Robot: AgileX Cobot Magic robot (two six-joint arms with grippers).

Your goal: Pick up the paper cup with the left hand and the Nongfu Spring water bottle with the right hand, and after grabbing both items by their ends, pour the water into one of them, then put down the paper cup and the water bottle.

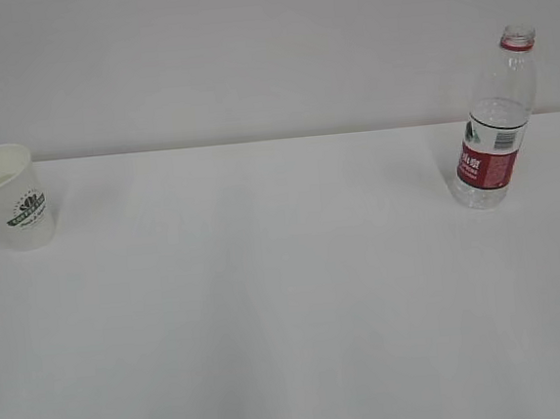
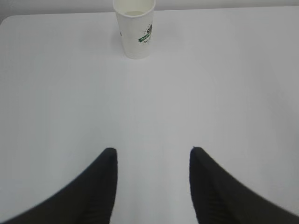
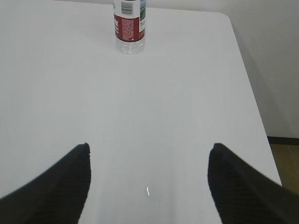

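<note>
The paper cup [image 1: 16, 197] stands upright at the far left of the white table, white with a dark green logo. In the left wrist view the paper cup [image 2: 136, 27] is well ahead of my left gripper [image 2: 152, 151], which is open and empty. The Nongfu Spring water bottle [image 1: 494, 122] stands uncapped at the right, with a dark red label. Its lower part [image 3: 130, 29] shows far ahead of my right gripper [image 3: 149, 147], wide open with nothing between its fingers. Water in the bottle or cup cannot be made out. Neither arm appears in the exterior view.
The white table [image 1: 288, 297] runs to a pale wall behind. In the right wrist view the table's right edge [image 3: 252, 112] drops off to a floor [image 3: 286, 163] beyond.
</note>
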